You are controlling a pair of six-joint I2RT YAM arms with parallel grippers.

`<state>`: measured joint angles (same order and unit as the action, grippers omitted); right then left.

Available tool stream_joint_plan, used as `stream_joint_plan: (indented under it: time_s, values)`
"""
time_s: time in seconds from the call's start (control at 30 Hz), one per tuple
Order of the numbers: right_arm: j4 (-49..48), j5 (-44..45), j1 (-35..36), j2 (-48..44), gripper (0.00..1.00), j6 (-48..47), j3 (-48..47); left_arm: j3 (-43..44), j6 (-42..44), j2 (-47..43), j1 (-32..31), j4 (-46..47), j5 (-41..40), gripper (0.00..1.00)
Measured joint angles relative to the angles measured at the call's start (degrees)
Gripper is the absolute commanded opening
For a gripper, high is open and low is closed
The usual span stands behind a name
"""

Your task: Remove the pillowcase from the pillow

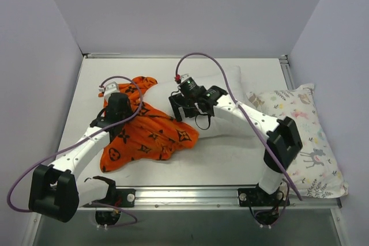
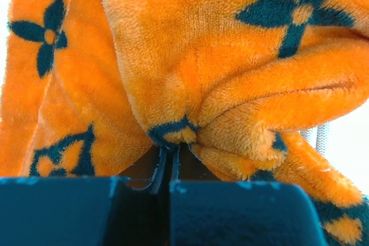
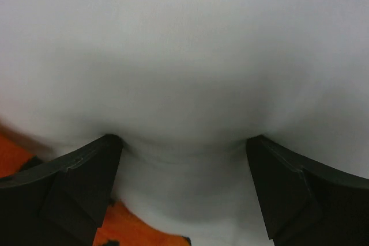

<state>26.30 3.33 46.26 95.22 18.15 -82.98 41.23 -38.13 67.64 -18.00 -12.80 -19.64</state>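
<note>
Right gripper [image 3: 184,162] jaws spread wide, tips pushed into the pillow [image 1: 225,82], nothing clamped; left gripper [image 2: 171,154] pinched tight on a fold of the pillowcase [image 1: 147,136]. Table [image 1: 219,162] carries everything: white pillow mid-table, orange pillowcase crumpled at left of centre and touching the pillow's left end, printed pillow [image 1: 302,136] at the right edge

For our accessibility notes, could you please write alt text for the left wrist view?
The left gripper is shut on a bunched fold of the orange pillowcase, whose plush fabric with black flower motifs fills nearly the whole frame. Its jaws pinch the fabric at bottom centre.
</note>
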Motion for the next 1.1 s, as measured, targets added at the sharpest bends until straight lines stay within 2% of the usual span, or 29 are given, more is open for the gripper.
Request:
stream_joint_plan:
  time_s: [0.03,0.07,0.1,0.2,0.27,0.33,0.4,0.63,0.8,0.97,1.03,1.07,1.1]
  values:
    - [-0.02,0.11,0.02,2.54,0.75,-0.13,-0.22,0.17,0.37,0.09,-0.02,-0.04,0.2,0.0]
    - [0.0,0.11,-0.2,4.92,0.19,-0.15,-0.57,0.48,0.9,0.2,-0.04,-0.17,0.48,0.0]
    - [0.0,-0.09,-0.59,6.71,0.0,-0.2,-0.87,0.98,1.42,0.37,-0.15,-0.35,0.9,0.0]
    - [-0.83,-2.6,-2.19,8.02,0.0,1.68,-1.2,4.55,3.87,1.2,-0.55,-2.23,3.23,0.35]
    - [-0.9,-4.04,-3.32,7.1,0.0,2.86,-1.18,8.68,5.7,1.77,-0.87,-5.29,4.09,0.7]
    - [-1.66,-7.26,-5.14,5.9,0.0,4.79,-0.79,12.81,6.19,1.81,-1.97,-8.04,4.24,0.81]
    - [-3.08,-11.26,-7.26,4.85,0.0,6.91,0.07,16.85,6.27,1.2,-5.09,-10.95,3.08,0.87]
    - [-6.16,-18.45,-10.73,4.55,0.0,12.09,-0.04,20.74,2.62,-8.2,-15.63,-19.28,-0.72,0.88]
    - [-6.19,-19.23,-10.93,4.63,0.0,13.31,-1.44,13.86,-2.27,-15.06,-23.41,-21.07,-4.81,0.89]
    - [-6.12,-19.23,-10.93,4.63,0.0,13.46,-1.6,8.17,-5.49,-9.84,-27.71,-21.57,-8.98,0.88]
    - [-5.86,-19.19,-10.91,4.63,0.0,13.42,-1.6,7.74,-6.64,-7.67,-27.56,-21.55,-11.04,0.79]
    - [-5.81,-19.04,-10.8,4.61,0.0,13.38,-1.6,7.74,-7.1,-7.39,-27.43,-21.55,-11.96,0.54]
    - [-5.84,-18.78,-10.71,4.48,0.0,13.35,-1.57,7.74,-7.74,-7.48,-27.19,-21.44,-12.81,0.37]
